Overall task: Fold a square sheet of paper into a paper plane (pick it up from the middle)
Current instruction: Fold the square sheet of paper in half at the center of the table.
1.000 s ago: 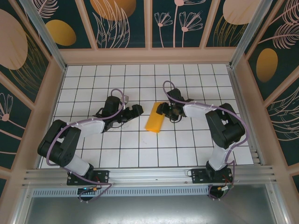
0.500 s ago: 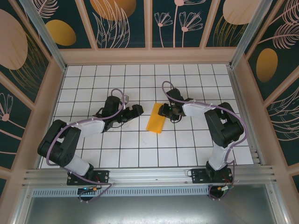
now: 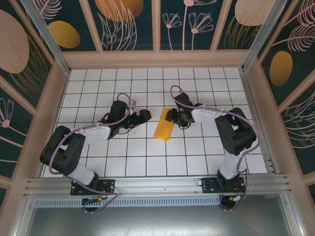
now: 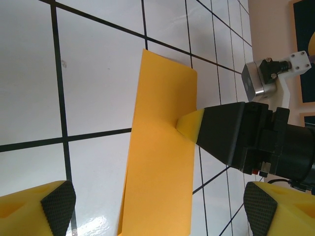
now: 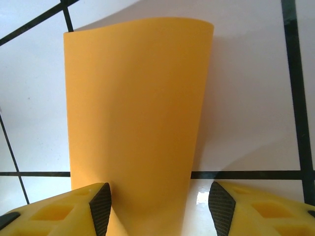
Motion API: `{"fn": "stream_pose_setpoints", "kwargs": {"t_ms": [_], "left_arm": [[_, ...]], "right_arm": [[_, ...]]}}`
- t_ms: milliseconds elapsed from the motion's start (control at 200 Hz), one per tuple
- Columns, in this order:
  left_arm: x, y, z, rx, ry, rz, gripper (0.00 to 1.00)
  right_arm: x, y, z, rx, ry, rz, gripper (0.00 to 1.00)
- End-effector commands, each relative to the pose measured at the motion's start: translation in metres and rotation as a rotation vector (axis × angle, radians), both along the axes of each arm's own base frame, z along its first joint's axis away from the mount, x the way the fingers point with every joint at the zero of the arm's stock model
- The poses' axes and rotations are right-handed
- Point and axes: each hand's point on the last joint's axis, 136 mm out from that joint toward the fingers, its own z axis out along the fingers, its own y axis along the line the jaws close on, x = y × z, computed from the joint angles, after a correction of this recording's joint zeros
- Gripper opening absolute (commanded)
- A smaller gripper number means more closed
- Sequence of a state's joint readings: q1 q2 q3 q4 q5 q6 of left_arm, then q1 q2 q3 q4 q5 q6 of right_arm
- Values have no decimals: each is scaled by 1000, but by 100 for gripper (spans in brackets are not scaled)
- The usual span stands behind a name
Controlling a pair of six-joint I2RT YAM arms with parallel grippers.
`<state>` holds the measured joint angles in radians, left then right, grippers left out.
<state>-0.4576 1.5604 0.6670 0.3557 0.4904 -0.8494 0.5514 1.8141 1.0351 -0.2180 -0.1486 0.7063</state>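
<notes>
**Ana:** How do the jaws of the right gripper [image 5: 158,205] stand?

**Ben:** About half spread, and clamped on nothing. The sheet of paper [image 5: 138,98], folded to a narrow orange-yellow strip, runs out ahead from between them. One pad [image 5: 102,206] sits right at the paper's long edge. The other stands clear of it, with a band of white table [image 5: 246,98] showing in the gap.

**Ana:** So is it touching the paper at all?

**Ben:** Yes. Seen from the left wrist, one yellow fingertip [image 4: 188,123] rests on the strip's long edge, on the side facing that gripper. I cannot tell where the second finger sits from there.

**Ana:** And the left gripper [image 3: 141,117]?

**Ben:** It is spread wide, holding nothing and touching nothing. The strip lies ahead of its fingertips, in line with the gap between them, with a little bare table before it.

**Ana:** Which way does the strip run?

**Ben:** It lies between the two grippers, with its long axis crossing the line from one to the other. From above, the far end leans toward the right gripper and the near end toward the left one. Both ends are blunt, so it has no tip. The near short edge curls up slightly off the table.
</notes>
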Motion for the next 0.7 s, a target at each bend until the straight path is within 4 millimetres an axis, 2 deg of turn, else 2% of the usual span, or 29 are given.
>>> {"fn": "stream_pose_setpoints", "kwargs": {"t_ms": [0,500,696], "left_arm": [[5,-7,9,-13,-35,-28,91],[3,-7,9,-15,-34,-30,90],[5,-9,9,-19,-32,-38,81]], "right_arm": [[-14,-8,-29,-85,83,-20,60],[-19,-16,-42,-177,94,-6,59],[-22,-21,-48,-220,104,6,59]]}}
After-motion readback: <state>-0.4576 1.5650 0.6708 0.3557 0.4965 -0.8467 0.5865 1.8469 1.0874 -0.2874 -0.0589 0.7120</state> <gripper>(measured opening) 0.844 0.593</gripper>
